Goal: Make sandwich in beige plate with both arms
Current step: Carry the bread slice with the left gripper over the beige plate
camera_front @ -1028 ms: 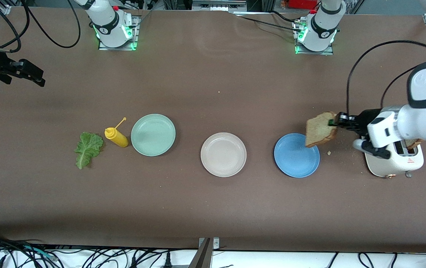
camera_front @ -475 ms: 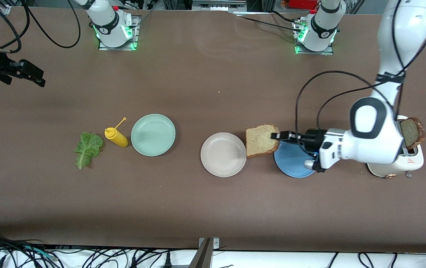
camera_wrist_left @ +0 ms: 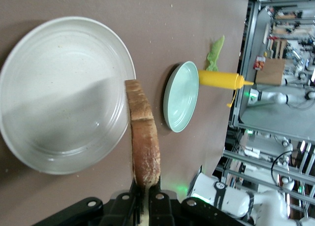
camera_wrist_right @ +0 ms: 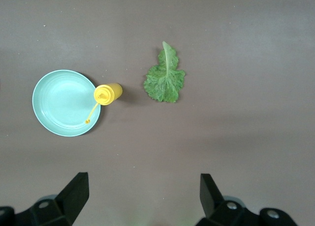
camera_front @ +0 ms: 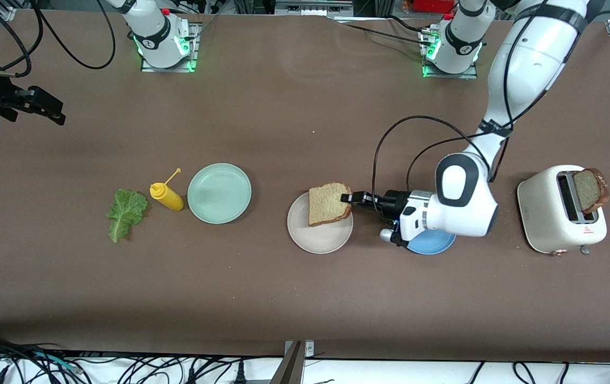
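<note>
Item: left gripper [camera_front: 348, 198] clamps your toast slice [camera_front: 328, 204] over the beige plate [camera_front: 318, 237]; its wrist view shows the slice edge-on. Right gripper [camera_wrist_right: 142, 191] waits, fingers wide, above bare table. Toaster [camera_front: 553, 218] holds another slice [camera_front: 588, 190].

The left gripper [camera_wrist_left: 145, 199] clamps a toast slice [camera_wrist_left: 144, 140] (seen edge-on) over the beige plate [camera_wrist_left: 29, 152]; a mint-green plate [camera_wrist_left: 180, 96] lies near.
</note>
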Robot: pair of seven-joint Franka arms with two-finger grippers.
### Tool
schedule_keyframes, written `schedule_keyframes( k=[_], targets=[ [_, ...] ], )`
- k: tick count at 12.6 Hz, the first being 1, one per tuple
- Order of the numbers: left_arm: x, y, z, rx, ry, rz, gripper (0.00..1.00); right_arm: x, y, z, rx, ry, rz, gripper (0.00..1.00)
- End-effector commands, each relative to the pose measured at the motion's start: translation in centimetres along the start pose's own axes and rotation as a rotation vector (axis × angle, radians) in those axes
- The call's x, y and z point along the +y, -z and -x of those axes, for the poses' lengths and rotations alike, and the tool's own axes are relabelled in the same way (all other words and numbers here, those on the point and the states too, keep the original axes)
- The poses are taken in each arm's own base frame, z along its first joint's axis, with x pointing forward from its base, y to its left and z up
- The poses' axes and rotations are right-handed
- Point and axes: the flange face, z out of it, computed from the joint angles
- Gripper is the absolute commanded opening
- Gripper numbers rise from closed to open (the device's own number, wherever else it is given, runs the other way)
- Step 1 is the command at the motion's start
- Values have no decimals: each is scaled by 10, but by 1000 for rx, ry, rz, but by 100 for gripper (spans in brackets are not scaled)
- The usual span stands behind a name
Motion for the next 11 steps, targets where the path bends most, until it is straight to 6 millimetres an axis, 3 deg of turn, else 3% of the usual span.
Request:
schedule_keyframes(
  k=[1,3,10,11],
  targets=[
    [-22,-20,-10,57,-121,62,0,-1,2,-1,5,-2,-16,100],
    [-39,-43,-8,48,-161,69,0,-1,1,-1,3,-2,-16,100],
    [-55,-36,-11,88,-223,69,0,-1,1,-2,5,-2,-16,100],
    [-55,-37,-11,87,-222,69,8,-1,2,-2,6,-2,-16,100]
  ],
)
